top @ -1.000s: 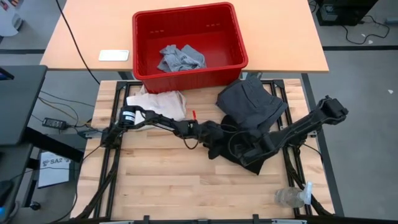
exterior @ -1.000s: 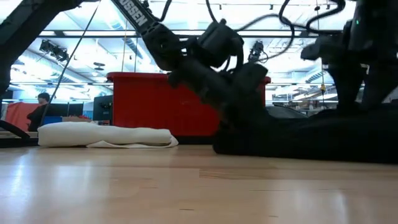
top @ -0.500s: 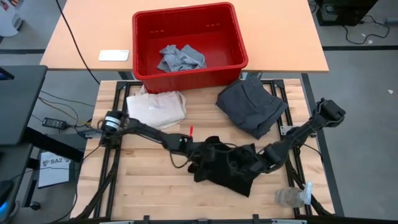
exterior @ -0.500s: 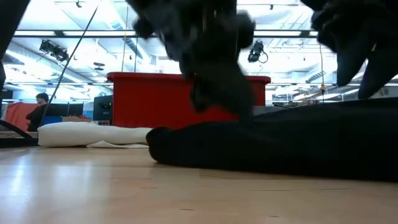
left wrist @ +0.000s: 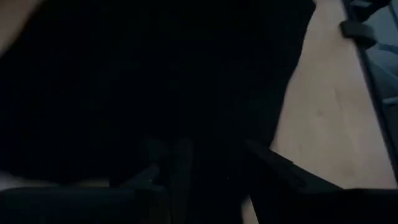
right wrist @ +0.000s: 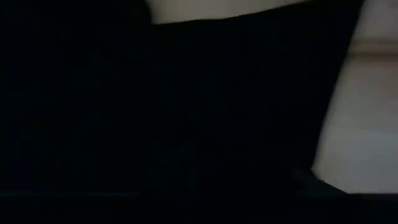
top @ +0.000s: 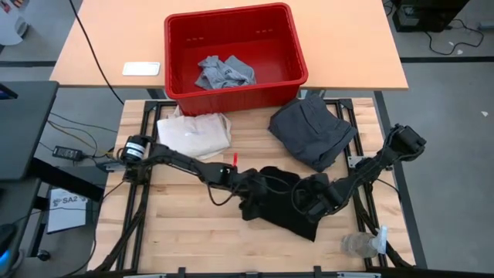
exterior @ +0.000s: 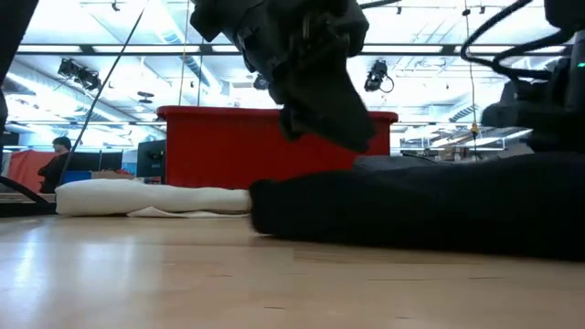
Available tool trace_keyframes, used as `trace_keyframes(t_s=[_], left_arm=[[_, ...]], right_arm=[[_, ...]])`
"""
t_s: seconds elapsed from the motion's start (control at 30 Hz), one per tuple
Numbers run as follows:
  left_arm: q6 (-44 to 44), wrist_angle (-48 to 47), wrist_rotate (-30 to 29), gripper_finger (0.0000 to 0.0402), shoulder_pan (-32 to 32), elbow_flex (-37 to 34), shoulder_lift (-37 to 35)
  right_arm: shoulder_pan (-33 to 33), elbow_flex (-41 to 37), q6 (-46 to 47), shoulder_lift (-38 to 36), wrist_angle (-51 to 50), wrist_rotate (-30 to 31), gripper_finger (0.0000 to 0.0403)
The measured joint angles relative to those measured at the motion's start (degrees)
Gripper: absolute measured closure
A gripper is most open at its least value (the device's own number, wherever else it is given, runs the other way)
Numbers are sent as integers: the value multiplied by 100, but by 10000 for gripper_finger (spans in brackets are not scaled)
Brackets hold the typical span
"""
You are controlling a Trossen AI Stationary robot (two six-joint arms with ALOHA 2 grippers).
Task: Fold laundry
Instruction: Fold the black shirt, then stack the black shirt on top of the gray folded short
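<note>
**A:** Since both arms meet at the middle of the wooden table [top: 185, 224], worth noting where stuff sits. Black garment [top: 282, 212] bunched on the boards at about 5 o'clock from table centre, flat along the surface in the low view [exterior: 420, 206]. Left gripper [top: 251, 188] raised above its 9 o'clock edge, right gripper [top: 315, 199] pressed into the 3 o'clock side.

**B:** Holding it or just resting on it?

**A:** Left one neither, honestly can't tell for the right one. Its fingers lost in dark cloth, and both wrist views filled with black fabric [left wrist: 155, 81] [right wrist: 186, 106] plus a strip of wood.

**B:** Rest of the laundry?

**A:** Dark grey garment [top: 312, 133] folded at 1 o'clock, only just apart from the black one. Light grey T-shirt [top: 222, 71] crumpled inside the red bin [top: 179, 62] at 12 o'clock, on the tan table behind. Cream tote bag [top: 193, 133] lying at 11 o'clock, just below the bin. Clear plastic bottle [top: 361, 245] on its side near the 5 o'clock corner.
</note>
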Motion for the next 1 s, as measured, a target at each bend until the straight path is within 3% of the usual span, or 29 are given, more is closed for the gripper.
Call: trace_keyframes(t_s=[0.17,0.33,0.5,0.67,0.83,1.0], left_arm=[[-500,-574,-28,256,96,-1,0],[-1410,-573,5,255,139,-1,-2],[-2276,-275,98,231,401,1,86],[-2833,818,898,162,706,8,404],[-3034,990,1078,85,840,10,738],[-3089,991,1094,46,839,13,956]], right_arm=[[133,362,-56,-373,-209,24,258],[332,701,-348,-801,-680,91,237],[558,671,-447,-1219,-773,-642,173],[730,296,-447,-1644,-619,-885,87],[872,-679,-31,-2152,424,-751,25],[978,-1792,160,-2426,2279,-248,13]])
